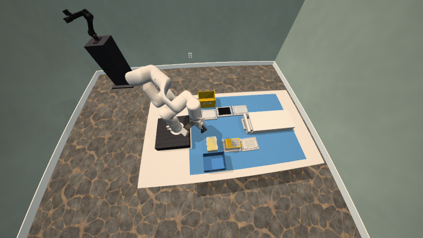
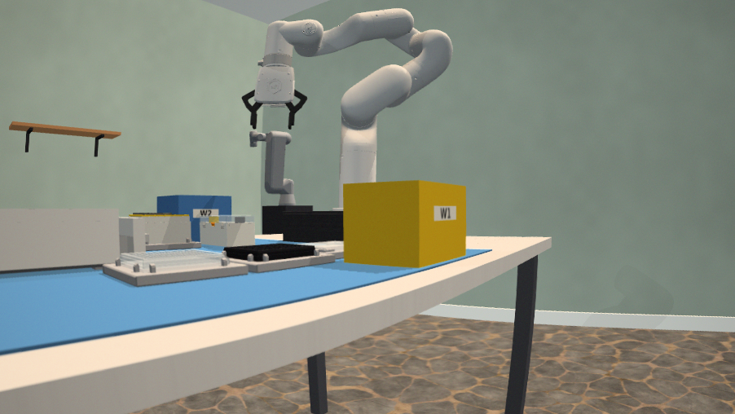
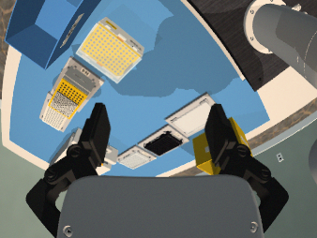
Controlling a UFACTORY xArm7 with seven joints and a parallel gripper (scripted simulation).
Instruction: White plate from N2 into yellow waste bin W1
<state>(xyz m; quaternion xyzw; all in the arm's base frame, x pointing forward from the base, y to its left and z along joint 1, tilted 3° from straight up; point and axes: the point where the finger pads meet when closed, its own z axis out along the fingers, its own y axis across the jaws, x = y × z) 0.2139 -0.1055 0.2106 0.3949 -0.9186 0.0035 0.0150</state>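
Top view: the gripper (image 1: pixel 203 129) hangs high, jaws wide apart and empty. The white plate (image 1: pixel 208 114) lies in the front row, right of the yellow-and-grey rack.

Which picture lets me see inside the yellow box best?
The top view. It looks down into the yellow box, so its open top and inner walls show, though the bottom is hard to see. The exterior view shows only its outer sides and the W1 label. In the wrist view, a gripper finger covers part of it.

bins: 2, yellow (image 1: pixel 206 99), blue (image 1: pixel 214 161) | plates: 3 | cooler (image 1: pixel 270 120): 1 | arms (image 1: pixel 177 101): 2
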